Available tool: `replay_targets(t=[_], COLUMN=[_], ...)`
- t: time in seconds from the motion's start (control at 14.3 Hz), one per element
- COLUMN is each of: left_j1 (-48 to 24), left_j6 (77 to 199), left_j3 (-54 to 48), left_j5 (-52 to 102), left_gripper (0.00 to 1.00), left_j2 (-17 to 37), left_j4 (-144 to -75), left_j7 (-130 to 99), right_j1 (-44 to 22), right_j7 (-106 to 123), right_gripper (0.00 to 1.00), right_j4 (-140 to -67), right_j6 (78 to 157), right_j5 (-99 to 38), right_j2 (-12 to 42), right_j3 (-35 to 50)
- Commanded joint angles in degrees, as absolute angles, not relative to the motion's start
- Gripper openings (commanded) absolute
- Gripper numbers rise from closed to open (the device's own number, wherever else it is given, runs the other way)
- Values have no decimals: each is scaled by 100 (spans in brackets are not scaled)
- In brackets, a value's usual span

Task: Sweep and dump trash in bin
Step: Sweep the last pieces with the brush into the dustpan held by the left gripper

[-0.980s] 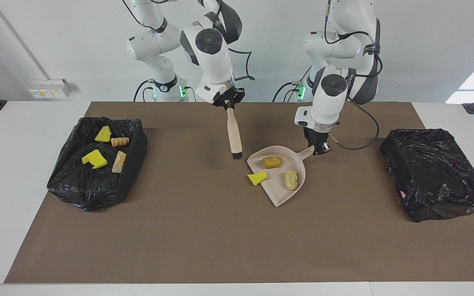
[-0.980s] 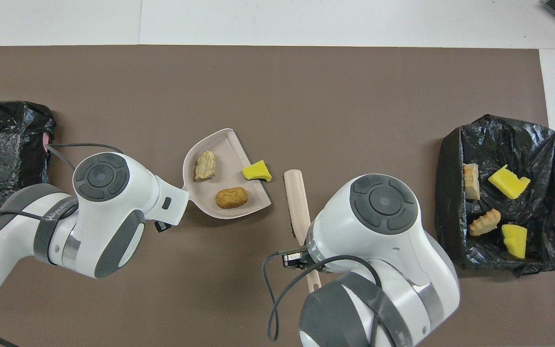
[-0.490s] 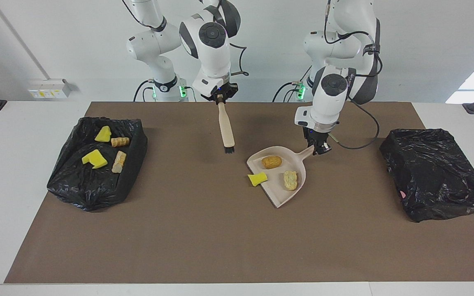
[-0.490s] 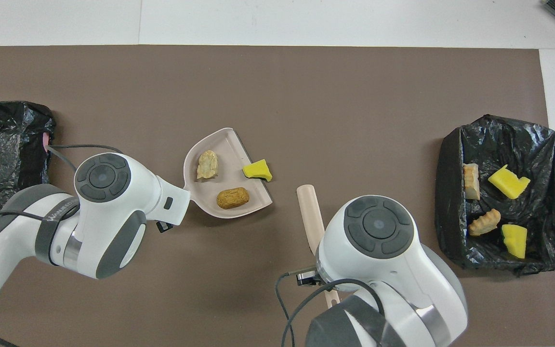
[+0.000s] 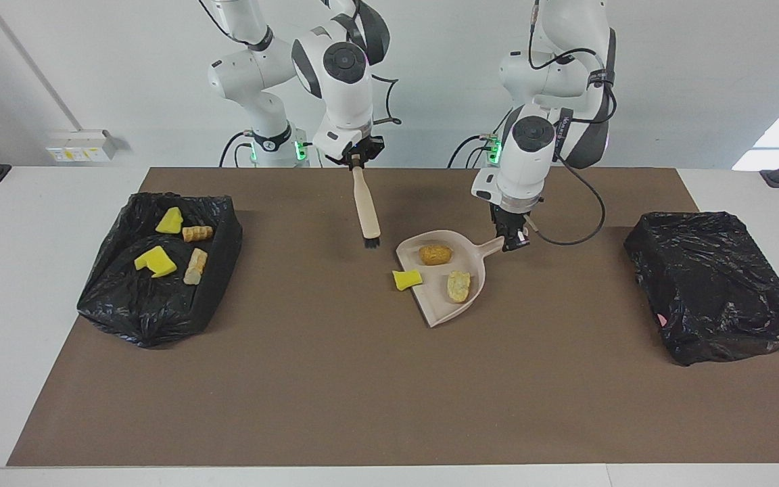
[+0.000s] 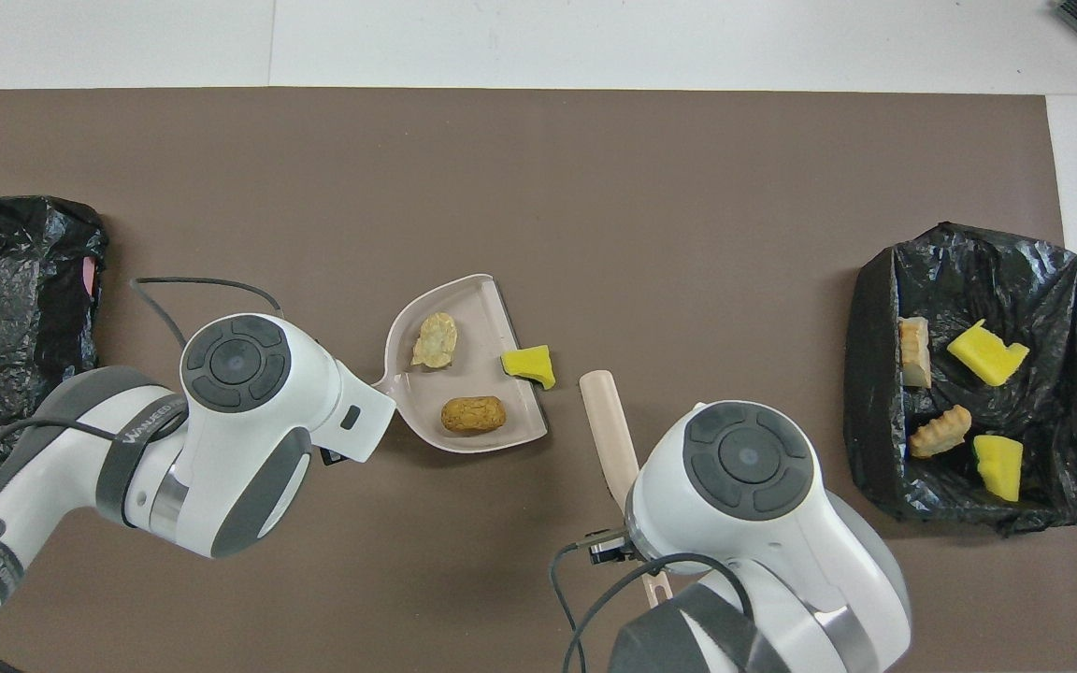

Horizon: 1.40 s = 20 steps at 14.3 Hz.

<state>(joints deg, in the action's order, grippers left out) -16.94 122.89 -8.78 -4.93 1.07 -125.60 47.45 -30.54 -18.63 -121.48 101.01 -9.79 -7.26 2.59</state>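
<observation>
A wide white surface (image 5: 38, 223) under a brown rectangular mat (image 5: 335, 379) fills your view, with a plain white wall (image 5: 667, 81) and a wall socket strip (image 5: 78, 145) at the robots' end. At the right arm's end sits an open bin lined with black plastic (image 5: 159, 311) holding four scraps of trash (image 5: 157, 261); at the left arm's end sits a second black-bagged bin (image 5: 714, 284).

Your left gripper (image 5: 512, 240) has its fingers clamped on the handle of the beige plastic dustpan (image 5: 440, 308), which carries an orange-brown crusty lump (image 5: 435, 254) and a tan lump (image 5: 458, 286), with a bright yellow foam chunk (image 5: 406, 279) at its lip. Your right gripper (image 5: 357, 160) holds the beige hand brush with black bristles (image 5: 366, 210), fingers closed on its handle, over the mat.

Since a second ago the dustpan has shifted toward the right arm's end and toward the robots, and the brush has drawn back toward the robots, away from the pan.
</observation>
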Motion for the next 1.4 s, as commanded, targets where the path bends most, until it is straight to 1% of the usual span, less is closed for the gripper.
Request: replay_targets(t=[0.0, 0.21, 0.28, 0.49, 0.77, 0.91, 0.98, 1.05, 1.19, 1.33], left_j1=[-1767, -1767, -1767, -1758, -1758, -1758, -1758, -1749, -1697, -1661], left_j6=[12243, 12243, 12243, 12252, 12261, 12261, 12278, 12278, 12305, 12322], left_j3=[-809, -809, -809, -809, -809, -809, -809, -809, -809, -809], left_j5=[-483, -483, -483, -483, -483, -483, -483, -475, -466, -466], left_gripper=[0, 0, 0, 0, 0, 0, 0, 0, 0, 0], left_j2=[-176, -176, -176, -176, -176, -176, -176, -176, -167, -150], left_j4=[-12797, -12806, -12797, -12806, -12797, -12797, -12806, -12797, -12797, -12762], left_j7=[4878, 4869, 4869, 4869, 4860, 4860, 4852, 4834, 4799, 4686], right_j1=[-2786, -2445, -2365, -2469, -2934, -3303, -3531, -3594, -3525, -3297], right_j7=[-1294, -985, -976, -1045, -1090, -1256, -1474, -1616, -1600, -1565], right_gripper=[0, 0, 0, 0, 0, 0, 0, 0, 0, 0], right_j4=[-12208, -12331, -12322, -12305, -12182, -12173, -12138, -12042, -12041, -12050], right_j6=[10528, 10976, 11012, 11442, 11882, 12110, 12294, 12348, 12200, 11823], right_j5=[-905, -896, -896, -905, -1037, -1159, -1430, -1659, -1653, -1617], right_j2=[-406, -124, 7, 324, 623, 668, 677, 729, 747, 738], right_j3=[273, 272, 272, 290, 308, 308, 308, 308, 290, 281])
